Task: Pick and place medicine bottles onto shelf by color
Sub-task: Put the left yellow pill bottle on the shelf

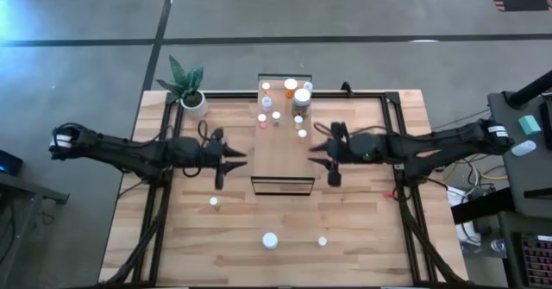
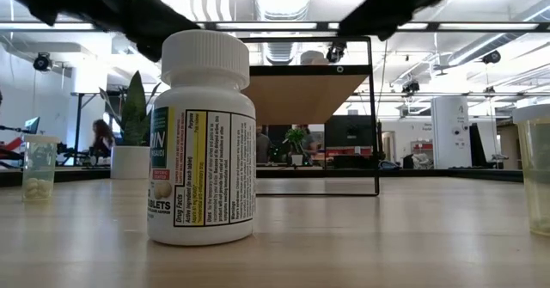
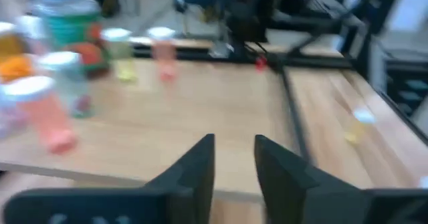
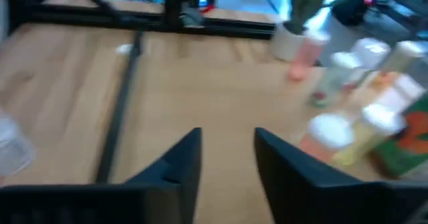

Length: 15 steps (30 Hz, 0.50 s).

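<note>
While the left arm reaches in from the left edge of the overhead frame, its left gripper (image 1: 231, 164) sits just left of the shelf (image 1: 283, 138), at mid-height of the picture. Its own wrist camera shows the two dark fingers (image 3: 200, 167) with a narrow gap between them and nothing in that gap, so the pincer is empty and only slightly parted.

Up in the upper left of the tabletop stands a potted plant (image 1: 189, 89) in a white pot. Below the left gripper, a small bottle with a white cap (image 1: 214, 202) stands alone on the slatted table (image 1: 362, 237).

Moving to the centre, the shelf runs from the top of the table down to the middle, its black front frame nearest the lower edge. Clustered on its upper half are the medicine bottles (image 1: 285, 103), white caps everywhere, an orange one at the back and a wider jar beside it. Lower centre, a white bottle (image 1: 270, 241) stands on the table, and the table-level camera has it huge in the foreground with its printed label facing us. Just right of it sits another small bottle (image 1: 323, 241).

Over on the right, the right gripper (image 1: 321, 158) hangs at the shelf's right edge, fingers (image 4: 180, 160) a little apart, gripping nothing.
</note>
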Motion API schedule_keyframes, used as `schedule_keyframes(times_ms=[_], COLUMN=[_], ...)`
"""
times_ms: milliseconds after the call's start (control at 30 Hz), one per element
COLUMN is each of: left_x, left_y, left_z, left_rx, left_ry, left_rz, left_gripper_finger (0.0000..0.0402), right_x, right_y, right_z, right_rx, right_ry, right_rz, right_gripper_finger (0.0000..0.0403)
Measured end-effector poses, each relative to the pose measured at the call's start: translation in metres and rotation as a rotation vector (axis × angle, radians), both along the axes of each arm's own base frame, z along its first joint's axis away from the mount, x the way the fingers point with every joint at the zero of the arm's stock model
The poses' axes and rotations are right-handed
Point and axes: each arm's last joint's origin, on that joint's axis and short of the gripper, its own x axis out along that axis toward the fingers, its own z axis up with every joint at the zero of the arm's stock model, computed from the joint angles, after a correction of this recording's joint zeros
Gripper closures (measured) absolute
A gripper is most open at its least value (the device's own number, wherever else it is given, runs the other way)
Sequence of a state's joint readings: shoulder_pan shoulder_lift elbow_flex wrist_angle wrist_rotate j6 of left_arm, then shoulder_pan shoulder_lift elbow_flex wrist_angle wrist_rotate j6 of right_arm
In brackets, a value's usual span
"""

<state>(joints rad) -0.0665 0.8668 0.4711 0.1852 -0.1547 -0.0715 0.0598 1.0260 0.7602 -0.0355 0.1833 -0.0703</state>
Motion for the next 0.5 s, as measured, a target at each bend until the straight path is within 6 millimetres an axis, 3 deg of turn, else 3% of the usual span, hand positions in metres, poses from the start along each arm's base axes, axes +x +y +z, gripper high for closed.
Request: schedule_keyframes(times_ms=[200, 367, 500], left_x=[0.002, 0.000, -0.002], left_y=[-0.033, -0.058, -0.075], left_z=[0.018, 0.028, 0.029], left_rx=[-0.011, -0.081, -0.233], left_ry=[0.139, 0.397, 0.604], left_rz=[-0.082, 0.015, 0.145], left_gripper_finger=[0.0381, 0.0396, 0.0380], right_x=[-0.022, -0.038, -0.049], right_y=[0.022, 0.032, 0.033], right_z=[-0.013, -0.023, -0.028], right_rx=[-0.007, -0.032, -0.045], right_ry=[-0.083, -0.171, -0.193], right_rz=[0.106, 0.177, 0.199], right_gripper_finger=[0.0385, 0.0390, 0.0390])
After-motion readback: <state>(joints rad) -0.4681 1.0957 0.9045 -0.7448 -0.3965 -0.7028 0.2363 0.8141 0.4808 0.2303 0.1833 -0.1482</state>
